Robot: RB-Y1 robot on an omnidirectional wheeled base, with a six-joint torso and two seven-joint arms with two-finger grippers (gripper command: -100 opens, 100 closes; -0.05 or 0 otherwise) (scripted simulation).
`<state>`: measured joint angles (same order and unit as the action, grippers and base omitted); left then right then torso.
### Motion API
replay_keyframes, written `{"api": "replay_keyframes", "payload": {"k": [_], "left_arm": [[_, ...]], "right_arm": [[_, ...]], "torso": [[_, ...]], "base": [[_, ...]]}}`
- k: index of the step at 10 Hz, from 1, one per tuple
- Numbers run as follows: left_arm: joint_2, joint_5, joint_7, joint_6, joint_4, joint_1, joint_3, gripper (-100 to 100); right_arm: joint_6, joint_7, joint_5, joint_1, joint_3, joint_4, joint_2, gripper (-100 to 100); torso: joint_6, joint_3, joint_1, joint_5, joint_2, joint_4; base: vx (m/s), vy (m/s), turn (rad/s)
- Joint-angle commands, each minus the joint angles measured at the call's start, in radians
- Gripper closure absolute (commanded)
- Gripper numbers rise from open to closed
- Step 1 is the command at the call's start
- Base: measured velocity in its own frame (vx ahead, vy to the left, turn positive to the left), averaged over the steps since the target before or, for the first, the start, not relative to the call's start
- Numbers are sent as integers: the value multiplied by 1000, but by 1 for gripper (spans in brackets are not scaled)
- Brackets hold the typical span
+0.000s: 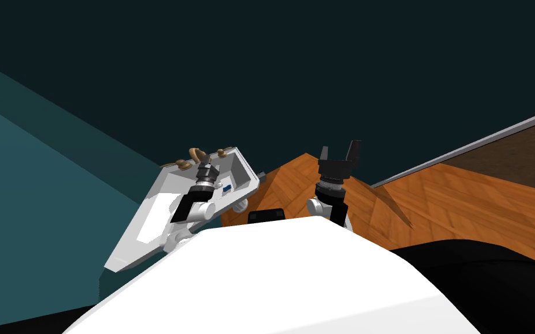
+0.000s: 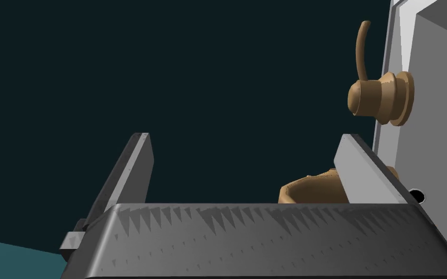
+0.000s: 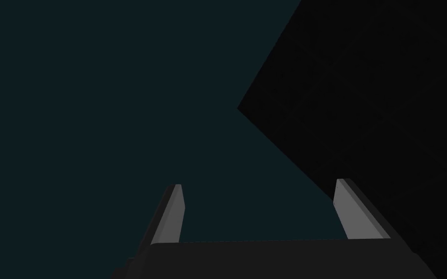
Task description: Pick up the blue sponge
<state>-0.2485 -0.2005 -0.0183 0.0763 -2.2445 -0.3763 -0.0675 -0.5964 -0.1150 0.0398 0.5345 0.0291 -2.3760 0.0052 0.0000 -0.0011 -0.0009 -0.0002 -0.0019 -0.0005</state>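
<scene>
Two arms extend forward: left fingers (image 2: 130, 169) spread beside the brown tap (image 2: 380, 97), right fingers (image 3: 171, 213) spread.

The left gripper (image 2: 244, 145) reaches forward with its fingers spread wide apart. The right gripper (image 1: 339, 152) is raised, fingers likewise parted.

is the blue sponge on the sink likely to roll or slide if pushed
The blue sponge looks like a flat little block, so it probably won't roll. Small beside the left gripper, it is likely light. On the smooth white sink it may slide when nudged.
</scene>
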Motion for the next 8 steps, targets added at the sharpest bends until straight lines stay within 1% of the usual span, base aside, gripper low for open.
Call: {"api": "replay_keyframes", "payload": {"k": [1, 2, 4, 5, 6, 7, 8], "left_arm": [[-9, -13, 5, 50, 7, 2, -4, -100], [-24, -36, 14, 79, 13, 11, -13, -100], [-24, -36, 14, 116, 13, 11, -13, -100], [-38, -60, 23, 150, 20, 21, -21, -100], [-38, -60, 23, 177, 20, 21, -21, -100], [-53, -85, 35, 206, 29, 32, -29, -100], [-53, -85, 35, 237, 29, 32, -29, -100]], "right_arm": [[0, 0, 0, 0, 0, 0, 0, 0], [0, 0, 0, 0, 0, 0, 0, 0], [0, 0, 0, 0, 0, 0, 0, 0], [0, 0, 0, 0, 0, 0, 0, 0], [0, 0, 0, 0, 0, 0, 0, 0], [0, 0, 0, 0, 0, 0, 0, 0], [0, 0, 0, 0, 0, 0, 0, 0]], "torso": [[0, 0, 0, 0, 0, 0], [0, 0, 0, 0, 0, 0], [0, 0, 0, 0, 0, 0], [0, 0, 1, 0, 1, 0], [0, 0, 0, 0, 1, 0], [0, 0, 0, 0, 0, 0], [0, 0, 0, 0, 0, 0]], "base": [[26, -17, 18], [27, -19, 27], [17, -11, 11], [20, -10, 33], [22, -13, 18], [39, -15, 30], [33, -13, 16]]}}
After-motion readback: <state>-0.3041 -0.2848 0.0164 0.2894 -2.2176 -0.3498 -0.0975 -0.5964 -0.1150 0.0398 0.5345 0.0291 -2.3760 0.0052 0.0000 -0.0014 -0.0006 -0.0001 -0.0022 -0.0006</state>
